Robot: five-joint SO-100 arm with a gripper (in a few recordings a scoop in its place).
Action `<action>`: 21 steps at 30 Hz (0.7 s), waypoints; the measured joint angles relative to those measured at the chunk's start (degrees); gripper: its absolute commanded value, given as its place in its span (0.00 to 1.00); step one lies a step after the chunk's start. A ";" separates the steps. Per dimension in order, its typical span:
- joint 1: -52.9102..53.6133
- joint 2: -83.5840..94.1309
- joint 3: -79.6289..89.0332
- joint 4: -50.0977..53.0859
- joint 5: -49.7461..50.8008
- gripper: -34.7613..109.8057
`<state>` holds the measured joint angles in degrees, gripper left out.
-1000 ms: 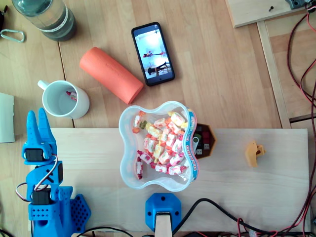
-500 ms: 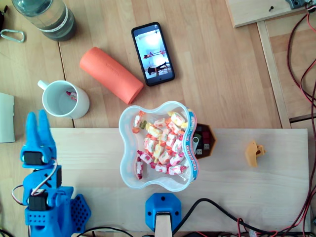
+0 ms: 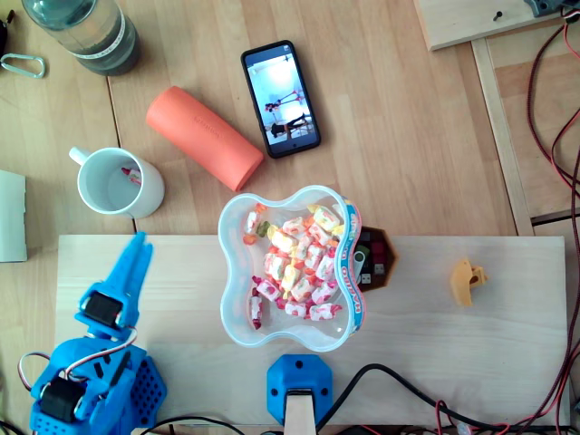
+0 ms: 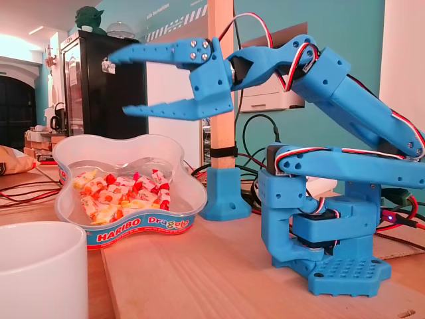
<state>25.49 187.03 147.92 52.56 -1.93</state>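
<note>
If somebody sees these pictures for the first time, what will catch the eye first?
The bright blue gripper stands out most: it hangs partly open in the air above the board. Next comes the clear tub full of wrapped sweets at the board's middle, then the orange roll and the white mug beyond it, at upper left in the overhead view.

In the overhead view I see that my gripper (image 3: 138,245) has swung to the right. A second ago it pointed straight up the picture, just below the white mug (image 3: 152,192). Now it points slanted, up and to the right, and the arm behind it has turned the same way.
</note>
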 measured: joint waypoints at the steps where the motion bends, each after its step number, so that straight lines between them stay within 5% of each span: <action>1: 1.05 -0.35 -0.62 0.79 -0.26 0.43; 14: 8.70 -43.59 -17.23 2.37 -0.09 0.43; 21: 14.06 -52.12 -19.07 2.37 -1.14 0.43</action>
<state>39.55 134.91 128.85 54.93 -3.08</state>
